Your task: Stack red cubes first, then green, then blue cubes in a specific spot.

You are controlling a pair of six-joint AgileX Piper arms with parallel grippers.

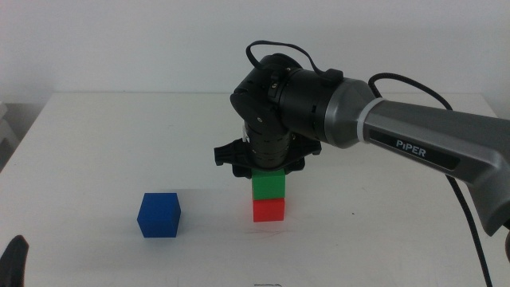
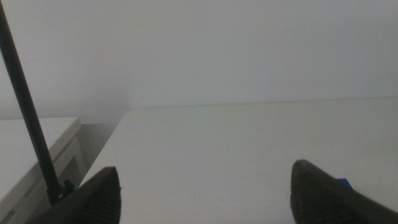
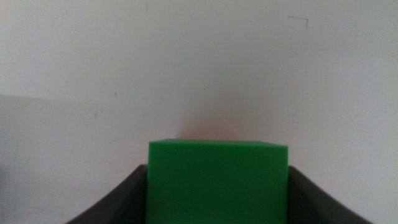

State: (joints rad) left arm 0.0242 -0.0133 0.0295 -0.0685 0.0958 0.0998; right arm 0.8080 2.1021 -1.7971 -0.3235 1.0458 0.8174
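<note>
Three cubes are on the white table (image 1: 96,143), one of each colour. The red cube (image 1: 269,210) sits on the table roughly midway between the left and right edges, toward the near edge. The green cube (image 1: 268,185) stands squarely on top of it, faces aligned, making a stack of two. The blue cube (image 1: 158,215) rests alone on the table to the left of the stack, well apart from it and about as close to the near edge.

Two grippers show. The right gripper (image 1: 268,169) comes in from the right side and points straight down over the stack; its fingers (image 3: 124,199) are opening to release the green cube (image 3: 217,182), one dark finger on each side of it. The arm's black wrist and grey forearm hide the table behind the stack.

The left gripper (image 1: 14,259) waits at the near left corner, only a dark tip showing in the middle view. In its wrist view its fingers (image 2: 99,196) are spread wide with bare table between them, and a sliver of the blue cube (image 2: 345,184) peeks past one finger.
</note>
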